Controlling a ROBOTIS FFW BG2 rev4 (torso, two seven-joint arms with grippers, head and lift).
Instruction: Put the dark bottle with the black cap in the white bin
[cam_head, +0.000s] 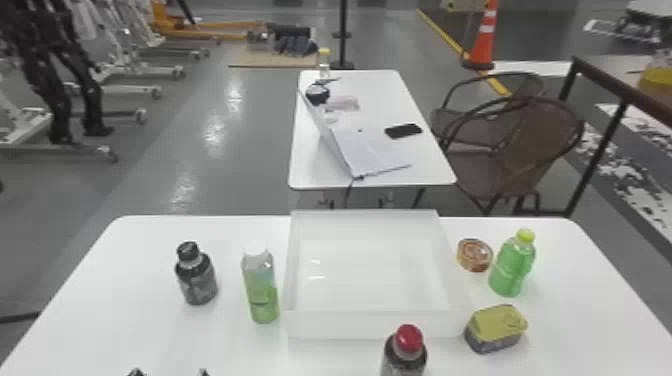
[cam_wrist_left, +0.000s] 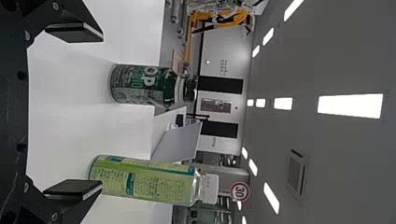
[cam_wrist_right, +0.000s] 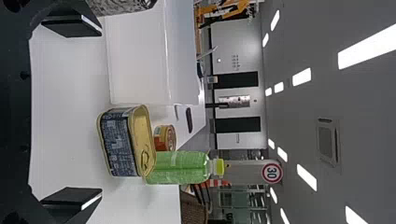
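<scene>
Looks barely begun, with the dark bottle with the black cap (cam_head: 196, 275) upright on the table (cam_head: 100, 320), left of the green-labelled bottle (cam_head: 261, 292) and outside the white bin (cam_head: 372, 324), and with gripping, lifting over the wall and setting down all left to do. Inside the bin, just bare floor and small glints; to its right, green drink in a yellow-capped bottle (cam_head: 512, 270), near a closed flat tin (cam_head: 497, 325). With left pincer (cam_wrist_left: 99, 111) spread toward the dark bottle, untouched, and right pincer (cam_wrist_right: 101, 111) spread too, holding nothing.

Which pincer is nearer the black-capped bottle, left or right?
The left pincer, in front of the bottle; the right pincer is well to its right, facing the oblong tin.
</scene>
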